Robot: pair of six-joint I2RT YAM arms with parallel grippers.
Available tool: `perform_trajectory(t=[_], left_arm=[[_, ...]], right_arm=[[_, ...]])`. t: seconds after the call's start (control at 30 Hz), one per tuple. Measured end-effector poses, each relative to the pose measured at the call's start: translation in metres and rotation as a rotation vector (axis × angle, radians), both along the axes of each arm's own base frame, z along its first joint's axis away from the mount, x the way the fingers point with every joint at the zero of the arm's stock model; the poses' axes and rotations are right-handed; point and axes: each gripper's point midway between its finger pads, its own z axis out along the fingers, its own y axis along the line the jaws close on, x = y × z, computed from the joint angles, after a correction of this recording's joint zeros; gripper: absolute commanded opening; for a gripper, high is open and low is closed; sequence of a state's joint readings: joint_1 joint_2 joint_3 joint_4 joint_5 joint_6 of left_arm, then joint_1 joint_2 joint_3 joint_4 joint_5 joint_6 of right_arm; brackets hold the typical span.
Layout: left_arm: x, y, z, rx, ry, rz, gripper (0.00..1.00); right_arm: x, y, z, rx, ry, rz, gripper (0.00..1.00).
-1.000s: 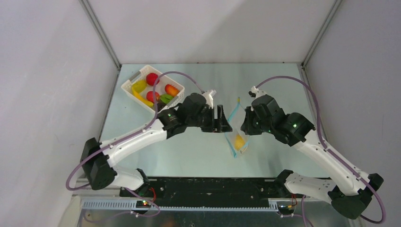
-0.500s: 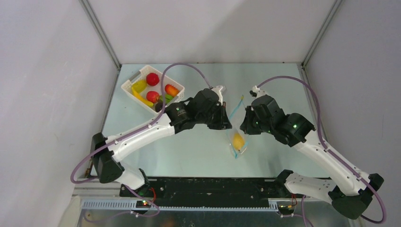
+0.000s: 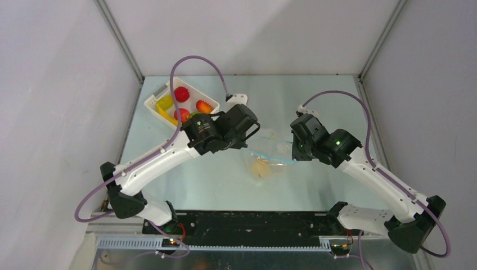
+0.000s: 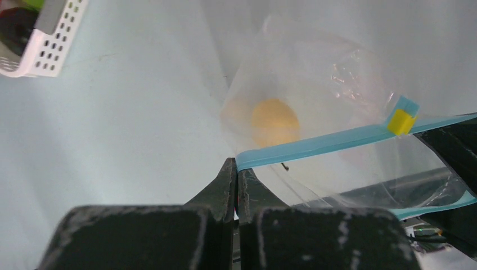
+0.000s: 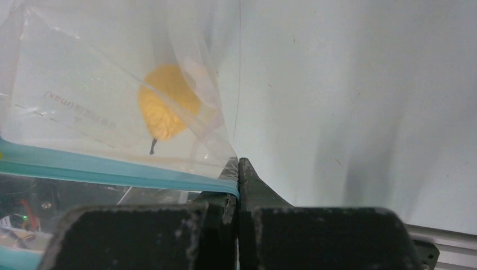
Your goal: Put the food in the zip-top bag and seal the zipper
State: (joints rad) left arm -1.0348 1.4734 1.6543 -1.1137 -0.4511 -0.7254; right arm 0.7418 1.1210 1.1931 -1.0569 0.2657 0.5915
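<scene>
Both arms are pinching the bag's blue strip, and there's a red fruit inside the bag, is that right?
Not quite. The fruit inside the bag is yellow-orange, not red, as both wrist views show. The left fingers and right fingers do pinch the blue strip.

"What is the right gripper [image 5: 238,169] doing?"
"Its jaws are pinching together on the end of the blue zipper [image 5: 107,170]."
"And the zip-top bag [image 5: 67,79]?"
"It's holding a yellow-orange fruit [image 5: 166,107], which is showing through the clear plastic, with the pale table [image 5: 365,84] lying beyond."
</scene>
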Motion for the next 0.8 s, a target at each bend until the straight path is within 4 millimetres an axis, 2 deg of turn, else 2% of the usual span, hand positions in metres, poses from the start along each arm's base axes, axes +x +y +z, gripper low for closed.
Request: perform_trajectory(t=[0.17, 0.4, 0.53, 0.63, 0.67, 0.7, 0.73, 0.77, 0.8], left_arm=[[0.003, 0.015, 0.007, 0.051, -0.035, 0.040, 0.00], [0.005, 0.017, 0.013, 0.066, -0.058, 0.052, 0.00], [0.005, 0.007, 0.003, 0.042, -0.049, -0.002, 0.16], [0.003, -0.001, -0.012, 0.026, -0.019, -0.054, 0.35], [0.002, -0.004, -0.016, 0.019, -0.010, -0.068, 0.38], [0.002, -0.008, -0.020, 0.005, -0.001, -0.087, 0.45], [0.001, -0.012, -0.021, -0.011, 0.004, -0.104, 0.58], [-0.001, -0.018, -0.022, -0.036, 0.013, -0.128, 0.64], [-0.002, -0.022, -0.021, -0.050, 0.014, -0.151, 0.76]], right_arm=[[0.004, 0.005, 0.003, 0.026, -0.017, -0.005, 0.00], [0.005, 0.008, 0.007, 0.052, -0.026, -0.008, 0.00], [-0.001, 0.006, 0.017, 0.085, -0.047, 0.020, 0.00], [-0.006, 0.002, 0.028, 0.114, -0.073, 0.043, 0.00], [-0.008, 0.001, 0.030, 0.116, -0.077, 0.051, 0.00], [-0.010, 0.000, 0.031, 0.114, -0.076, 0.055, 0.00], [-0.010, 0.000, 0.032, 0.111, -0.077, 0.060, 0.00], [-0.010, 0.000, 0.032, 0.108, -0.077, 0.065, 0.00], [-0.010, 0.001, 0.033, 0.103, -0.074, 0.070, 0.00]])
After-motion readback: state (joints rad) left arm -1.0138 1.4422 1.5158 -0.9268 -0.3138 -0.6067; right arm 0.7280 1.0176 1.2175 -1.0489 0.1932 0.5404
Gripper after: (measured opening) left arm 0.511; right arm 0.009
